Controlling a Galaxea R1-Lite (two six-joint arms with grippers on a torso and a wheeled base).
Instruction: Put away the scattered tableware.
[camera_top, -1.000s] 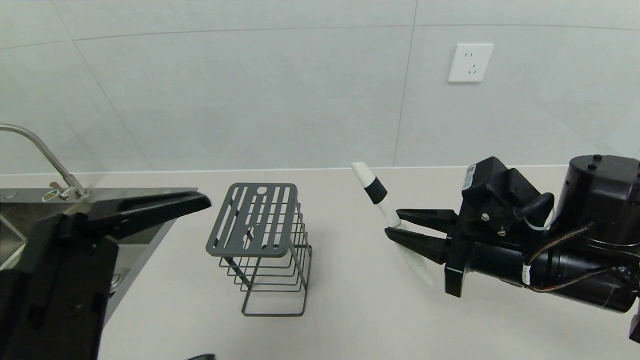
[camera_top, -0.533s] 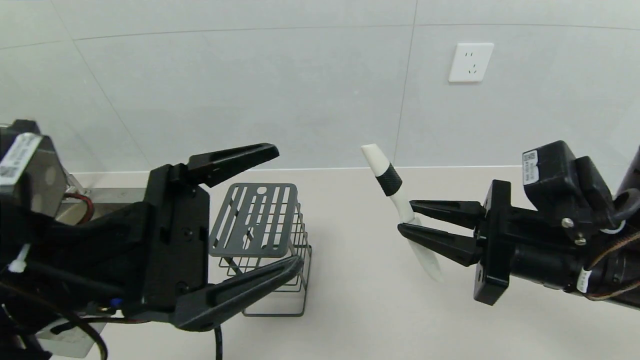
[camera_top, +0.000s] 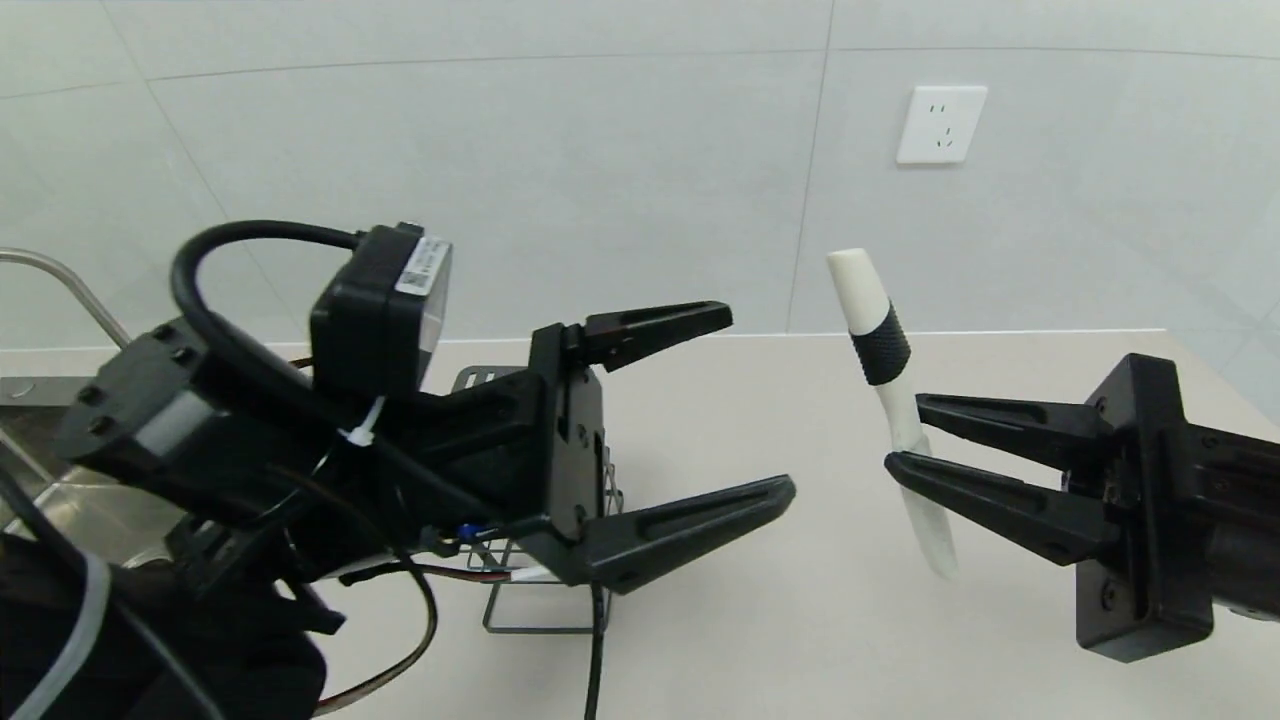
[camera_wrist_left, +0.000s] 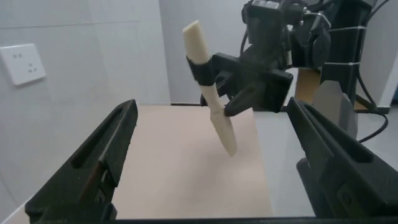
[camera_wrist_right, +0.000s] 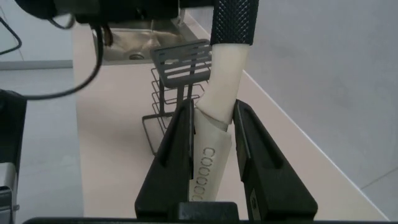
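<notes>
Nearest in the head view, at 8 o'clock, the left gripper (camera_top: 760, 400) holds its fingers wide apart. At 4 o'clock the right gripper (camera_top: 905, 432) clamps the white knife (camera_top: 868, 300), blade down, above the counter (camera_top: 760, 620). The wire rack (camera_wrist_right: 183, 59) stands behind the left gripper.

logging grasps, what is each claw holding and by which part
The right claw grips the white knife where handle meets blade; the left claw is open and empty.

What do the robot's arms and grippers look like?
Mostly black. The left gripper and right gripper each have two long, tapering jaws. The left arm carries a boxy camera with a white label, a thick black cable and a white tie.
</notes>
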